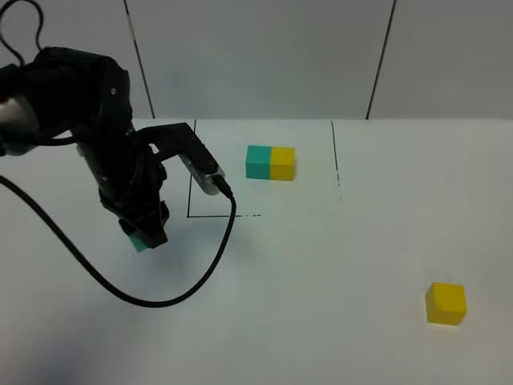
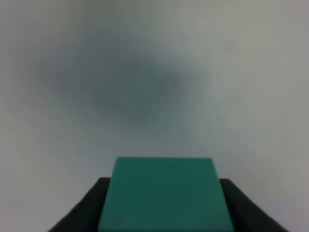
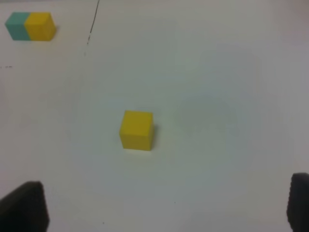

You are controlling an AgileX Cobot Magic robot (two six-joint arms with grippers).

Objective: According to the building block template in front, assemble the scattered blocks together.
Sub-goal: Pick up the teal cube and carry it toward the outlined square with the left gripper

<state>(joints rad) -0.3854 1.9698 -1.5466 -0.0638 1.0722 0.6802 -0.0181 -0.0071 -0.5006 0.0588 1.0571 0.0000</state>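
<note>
Your left jaws are clenched on the teal cube at the left of the surface, well apart from the template. Your right jaws hang released well back from the yellow cube. Next, I judge, set teal down on the surface.

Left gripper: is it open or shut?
The left gripper is shut on the teal cube: its fingers sit against both cube sides.

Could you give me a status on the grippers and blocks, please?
Left gripper shut on teal cube. Right gripper open, empty, yellow cube loose ahead of its fingers. Black cable loops from left arm.
</note>
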